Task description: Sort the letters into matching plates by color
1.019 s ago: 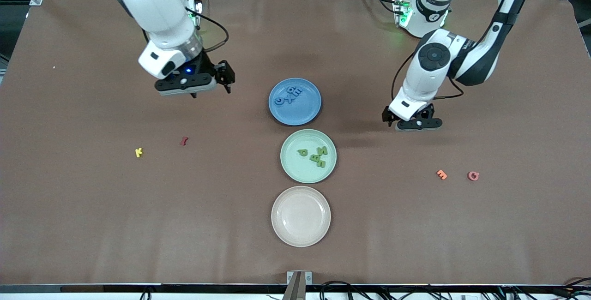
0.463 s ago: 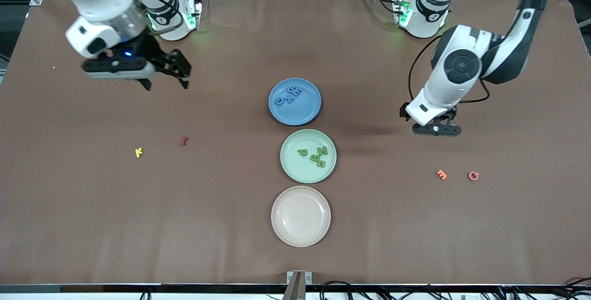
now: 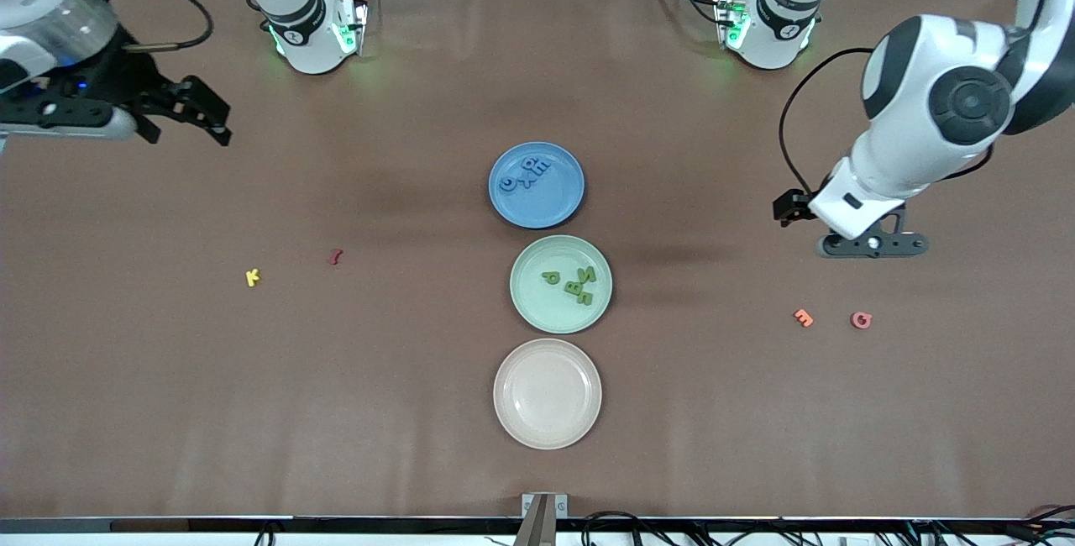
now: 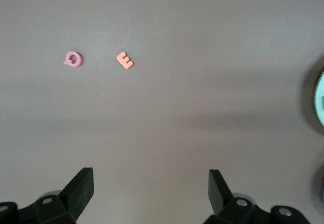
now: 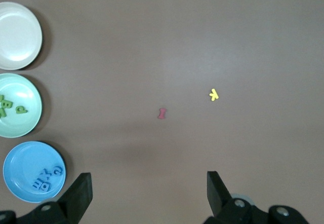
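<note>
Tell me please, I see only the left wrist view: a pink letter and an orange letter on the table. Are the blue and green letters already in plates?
Observer: Yes. The four blue letters lie in the blue plate.
Operator: And the green ones?
Observer: All four green letters lie in the green plate, the next plate nearer the front camera.
Operator: Is the third plate in use?
Observer: No, the cream plate, nearest the front camera, holds nothing.
Operator: Are other letters loose?
Observer: Two, toward the right arm's end: a yellow letter and a dark red letter, both on the table.
Operator: Where is the right gripper?
Observer: The right gripper is open, over bare table near its own end, holding nothing.
</note>
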